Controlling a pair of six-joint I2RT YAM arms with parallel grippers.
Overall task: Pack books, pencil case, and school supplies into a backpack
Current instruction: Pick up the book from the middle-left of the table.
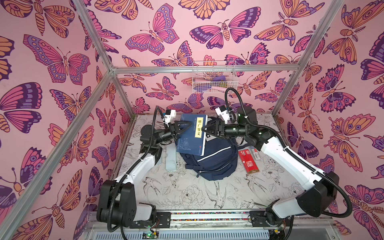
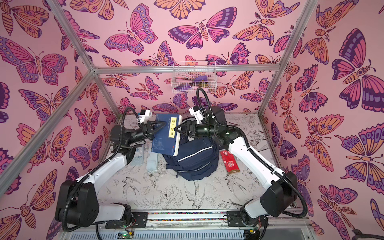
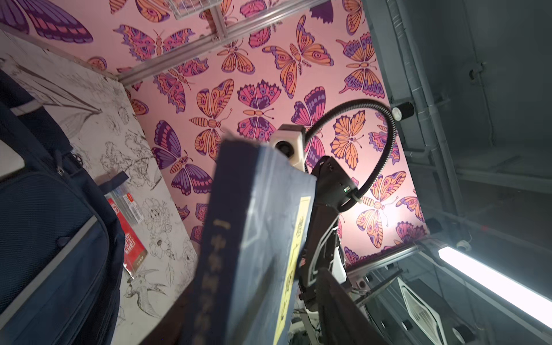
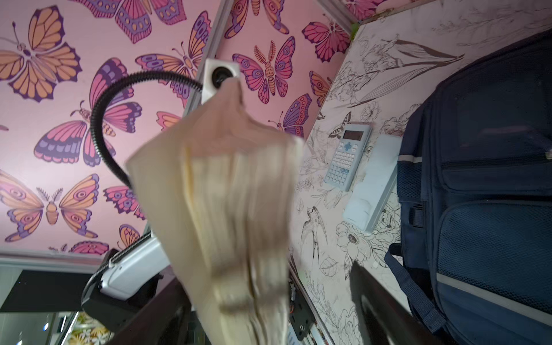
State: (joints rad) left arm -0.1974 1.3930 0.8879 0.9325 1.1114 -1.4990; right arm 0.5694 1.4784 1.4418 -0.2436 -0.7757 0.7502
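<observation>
Judging by the layout, packing stands at an early stage: one dark blue book [image 1: 192,135] hangs tilted above the far end of the backpack [image 1: 214,162], not yet inside it. The left gripper [image 1: 185,126] is clamped on the book's spine edge, while the right gripper [image 1: 204,130] has its jaws apart around the page edge. The calculator [image 4: 346,158], pale blue case [image 1: 171,158] and red packet [image 1: 248,161] lie unpacked on the table [image 1: 187,193] beside the backpack; its contents cannot be seen.

In the right wrist view the book [image 4: 227,209] is a blur at frame centre and the backpack [image 4: 478,179] is cut off by the right edge.
</observation>
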